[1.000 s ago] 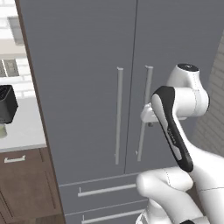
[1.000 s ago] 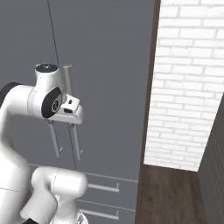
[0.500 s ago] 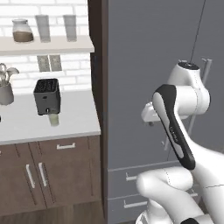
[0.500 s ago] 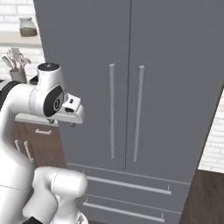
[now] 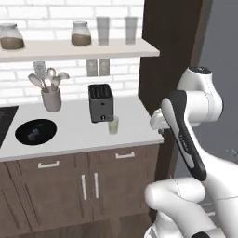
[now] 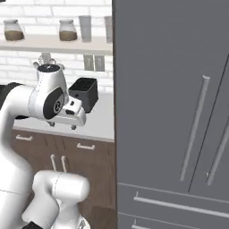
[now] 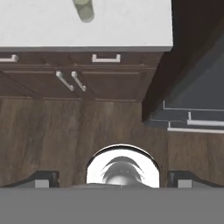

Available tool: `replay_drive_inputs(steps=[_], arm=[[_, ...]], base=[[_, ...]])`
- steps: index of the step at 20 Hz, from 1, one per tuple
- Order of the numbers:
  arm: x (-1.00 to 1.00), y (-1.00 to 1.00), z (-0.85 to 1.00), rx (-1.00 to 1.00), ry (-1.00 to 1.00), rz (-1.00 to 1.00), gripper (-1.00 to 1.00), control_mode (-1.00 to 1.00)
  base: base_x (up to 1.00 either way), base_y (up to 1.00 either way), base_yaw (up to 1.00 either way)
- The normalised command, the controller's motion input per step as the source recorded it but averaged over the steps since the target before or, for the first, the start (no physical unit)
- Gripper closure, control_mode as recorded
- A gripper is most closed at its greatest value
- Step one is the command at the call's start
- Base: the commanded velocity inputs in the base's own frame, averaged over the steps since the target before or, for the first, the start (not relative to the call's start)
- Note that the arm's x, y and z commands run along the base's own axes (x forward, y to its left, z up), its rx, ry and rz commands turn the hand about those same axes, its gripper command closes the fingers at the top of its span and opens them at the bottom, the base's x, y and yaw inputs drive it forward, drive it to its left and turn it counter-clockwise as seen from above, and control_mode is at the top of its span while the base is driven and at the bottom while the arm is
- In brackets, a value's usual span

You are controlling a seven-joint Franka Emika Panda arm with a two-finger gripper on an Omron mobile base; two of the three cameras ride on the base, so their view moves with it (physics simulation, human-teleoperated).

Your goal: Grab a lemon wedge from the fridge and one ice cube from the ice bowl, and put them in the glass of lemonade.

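In the left base view the white counter (image 5: 79,135) runs across the middle of the frame. The glass of lemonade (image 5: 113,125) stands on it just right of centre, right in front of the dark toaster (image 5: 101,102) and close to the counter's front edge. The ice bowl (image 5: 36,131) sits at the left of the frame, well apart from the glass, with a small grey-blue ice cube (image 5: 33,136) inside it; it is too small to say how many lie there. A utensil pot (image 5: 51,99) stands behind the bowl. On the shelf (image 5: 79,50) near the top are two brown jars and two tall clear glasses. The arm fills the right side, in front of a dark panel.

In the right base view the fridge (image 6: 170,112) takes up the right half of the frame, its doors closed, long handles at the right and drawers at the bottom. The toaster (image 6: 84,93) shows at centre left on the counter, behind the arm's hand.

In the hand view the gripper (image 7: 113,177) looks down at a wood floor, its tips wide apart at the bottom corners with nothing between them. The glass (image 7: 84,9) is at the top edge on the counter, above brown cabinet doors.
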Motion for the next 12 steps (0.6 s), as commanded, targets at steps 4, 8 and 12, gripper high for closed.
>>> replay_drive_inputs(steps=[4,8,12], arm=[[0.0,0.0,0.0,0.0,0.0,0.0,-1.0,1.0],[0.0,0.0,0.0,0.0,0.0,0.0,-1.0,1.0],[0.0,0.0,0.0,0.0,0.0,0.0,-1.0,1.0]], base=[[0.76,0.97,-0.04],[0.73,0.76,-0.06],[0.62,0.58,0.0]])
